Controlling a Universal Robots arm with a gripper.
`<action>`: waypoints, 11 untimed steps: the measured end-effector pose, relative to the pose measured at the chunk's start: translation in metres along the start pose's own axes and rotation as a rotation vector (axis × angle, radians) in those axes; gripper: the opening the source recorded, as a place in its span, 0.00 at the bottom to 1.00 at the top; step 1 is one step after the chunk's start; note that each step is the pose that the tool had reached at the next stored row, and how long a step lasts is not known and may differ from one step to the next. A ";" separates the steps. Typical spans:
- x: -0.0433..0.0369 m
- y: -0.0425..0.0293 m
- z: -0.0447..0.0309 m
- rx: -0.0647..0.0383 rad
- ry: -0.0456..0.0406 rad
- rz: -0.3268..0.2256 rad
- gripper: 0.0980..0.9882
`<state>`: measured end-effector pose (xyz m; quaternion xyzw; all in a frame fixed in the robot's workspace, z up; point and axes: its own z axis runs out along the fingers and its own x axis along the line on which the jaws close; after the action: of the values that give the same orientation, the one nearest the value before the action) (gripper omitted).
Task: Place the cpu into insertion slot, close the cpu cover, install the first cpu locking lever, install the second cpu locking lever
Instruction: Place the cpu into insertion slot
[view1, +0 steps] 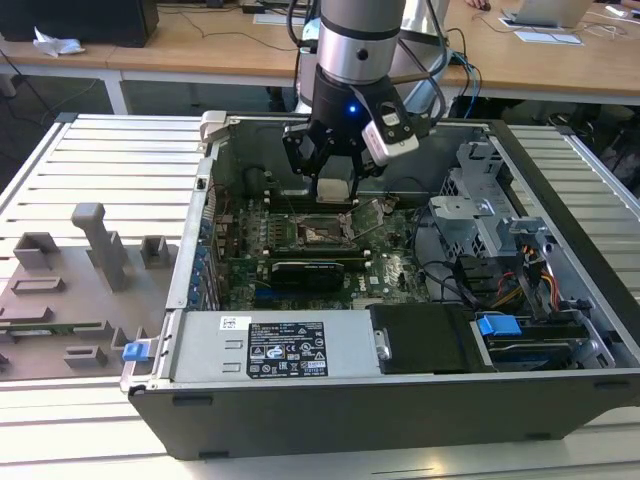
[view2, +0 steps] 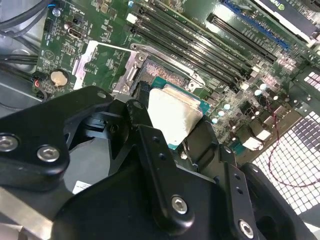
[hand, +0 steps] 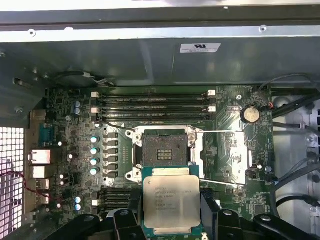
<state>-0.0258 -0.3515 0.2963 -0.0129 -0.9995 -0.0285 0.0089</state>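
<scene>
Grey slatted surface (view1: 100, 150) carries the open case (view1: 400, 405), wooden desks (view1: 200, 45) behind. Your gripper (view1: 335, 180) is clenched on the cpu (hand: 171, 204), holding it flat above the motherboard (hand: 75, 140), near the slot (hand: 162, 150), not seated. You can see the slot bare and the cover (view2: 84, 62) swung open beside it.

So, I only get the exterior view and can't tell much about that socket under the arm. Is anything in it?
Observer: No. In the first wrist view the insertion slot is bare, with its pin grid showing.
Operator: And the chip?
Observer: The gripper is shut on the cpu, metal top up, not yet in the slot.
Operator: The lid?
Observer: In the second wrist view the cpu cover lies swung open beside the slot.
</scene>
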 end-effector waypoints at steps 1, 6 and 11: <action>-0.0002 0.0022 0.0005 0.007 -0.0002 0.000 0.50; -0.0009 0.0120 0.0058 0.020 -0.0005 -0.002 0.50; -0.0009 0.0118 0.0118 0.021 -0.0004 -0.002 0.50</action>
<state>-0.0247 -0.3391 0.2852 -0.0117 -0.9997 -0.0182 0.0088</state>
